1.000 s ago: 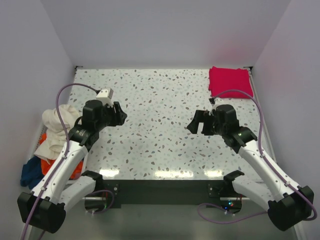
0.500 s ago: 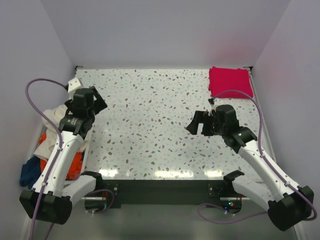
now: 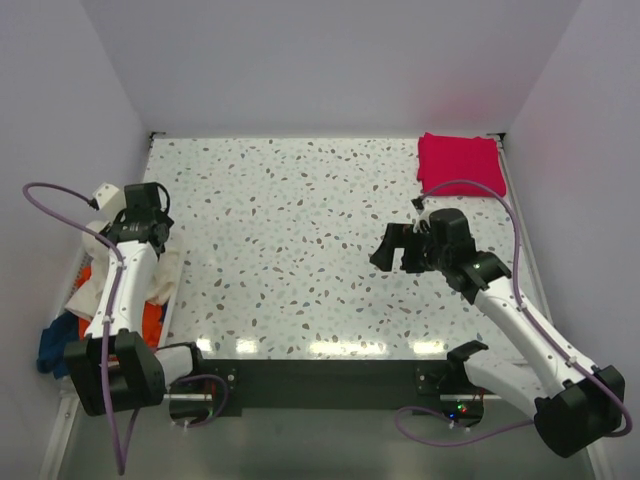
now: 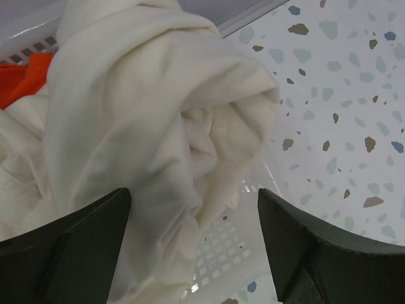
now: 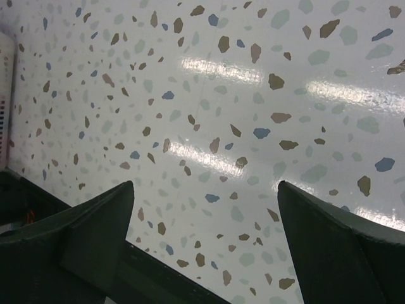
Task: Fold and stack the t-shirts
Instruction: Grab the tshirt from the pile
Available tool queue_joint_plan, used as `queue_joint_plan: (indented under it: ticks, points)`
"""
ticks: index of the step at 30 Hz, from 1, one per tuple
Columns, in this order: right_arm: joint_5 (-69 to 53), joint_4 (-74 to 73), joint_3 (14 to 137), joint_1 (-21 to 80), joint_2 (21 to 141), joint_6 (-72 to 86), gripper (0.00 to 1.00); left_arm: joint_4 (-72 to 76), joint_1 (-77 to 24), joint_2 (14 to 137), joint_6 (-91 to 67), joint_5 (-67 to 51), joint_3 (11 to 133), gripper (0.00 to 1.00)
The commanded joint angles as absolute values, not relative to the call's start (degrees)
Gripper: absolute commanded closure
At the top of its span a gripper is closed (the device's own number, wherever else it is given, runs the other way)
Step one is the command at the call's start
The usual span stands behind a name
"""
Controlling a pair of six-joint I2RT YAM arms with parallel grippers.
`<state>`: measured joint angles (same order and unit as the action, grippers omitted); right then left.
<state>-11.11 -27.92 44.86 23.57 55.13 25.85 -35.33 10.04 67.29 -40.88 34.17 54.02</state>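
A magenta-red t-shirt [image 3: 460, 163] lies folded at the table's far right corner. A cream t-shirt [image 3: 108, 262] is heaped on top of a white slatted basket [image 3: 166, 291] at the table's left edge, over an orange shirt [image 3: 152, 322] and a dark blue one [image 3: 52, 341]. My left gripper [image 3: 148, 232] is open and empty above the heap. In the left wrist view the cream shirt [image 4: 145, 126] fills the space between the open fingers, with orange cloth [image 4: 25, 76] behind. My right gripper [image 3: 385, 250] is open and empty over bare table.
The speckled table [image 3: 300, 230] is walled on three sides. The right wrist view shows speckled tabletop [image 5: 209, 126], its dark near edge [image 5: 158, 278] and, at the top left, a strip of the white basket. The slatted basket stands on the table, along its left edge.
My left arm has swung left from the table's middle-left to over the basket and the cream shirt. The right arm has barely moved.
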Motion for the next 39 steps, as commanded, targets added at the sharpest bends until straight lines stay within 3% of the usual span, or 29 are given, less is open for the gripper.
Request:
queue_joint_plan:
  ticks: [1,13,29,31,37,39]
  points:
    - [-13.3,-27.6,44.7,23.5,55.5,25.1,0.01,-34.7,10.8,67.7,-42.4,36.4,54.9,0.14]
    - [-16.5,-26.9,44.8,23.4,57.7,25.3,0.01,-41.4,10.8,56.5,-39.5,40.4,62.6,0.08]
    - [-18.6,-26.3,44.0,23.5,58.0,25.5,0.01,-38.8,16.2,68.5,-47.4,41.1,53.5,0.04]
    - [-18.5,-26.4,43.9,23.5,57.7,25.4,0.01,-38.3,16.4,69.2,-47.0,39.7,53.4,0.09]
    - [-19.2,-25.0,43.1,23.5,57.8,25.7,0.01,-35.2,16.6,65.3,-42.4,37.1,56.3,0.60]
    - [-19.8,-24.2,43.0,23.5,58.2,25.7,0.01,-34.6,16.5,63.7,-40.8,35.8,58.1,0.72]
